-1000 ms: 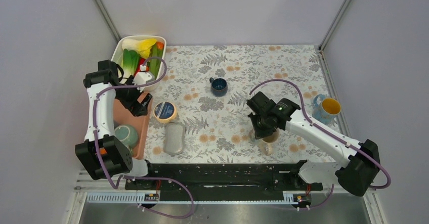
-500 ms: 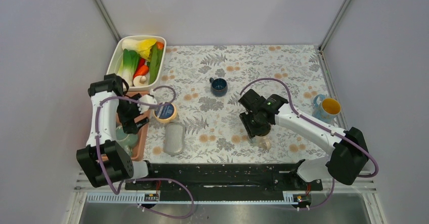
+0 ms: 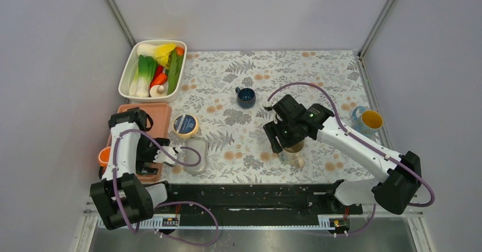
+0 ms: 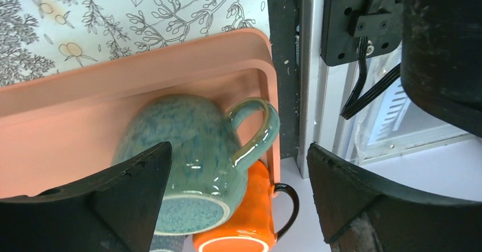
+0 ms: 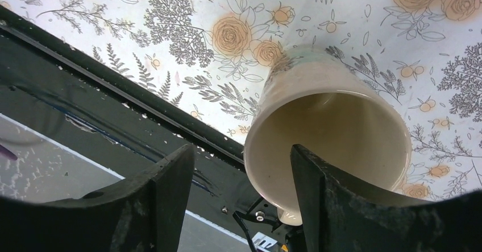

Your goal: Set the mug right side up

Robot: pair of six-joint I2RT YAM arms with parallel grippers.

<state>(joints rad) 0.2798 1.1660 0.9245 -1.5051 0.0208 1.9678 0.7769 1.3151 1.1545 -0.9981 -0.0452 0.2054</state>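
A cream mug (image 3: 295, 151) stands on the floral cloth with its mouth up; the right wrist view looks into its mouth (image 5: 335, 132). My right gripper (image 3: 282, 140) hangs just above it, open (image 5: 243, 149). The near part of the rim lies between the spread fingers, and neither finger presses on it. A teal mug (image 4: 182, 144) lies in the salmon tray (image 4: 113, 81) with its base towards the camera, against an orange mug (image 4: 244, 229). My left gripper (image 4: 239, 147) is open above the teal mug, apart from it.
A white tub of vegetables (image 3: 150, 70) sits at the back left. On the cloth are a dark blue cup (image 3: 246, 95), a round tin (image 3: 186, 125), an oblong grey dish (image 3: 196, 154) and a blue and yellow mug (image 3: 366, 121). A black rail (image 3: 250, 198) borders the near edge.
My right gripper, shut on the cream mug's rim a second ago, has opened and let go of it. The left arm swung back from the tub to the tray's near end.
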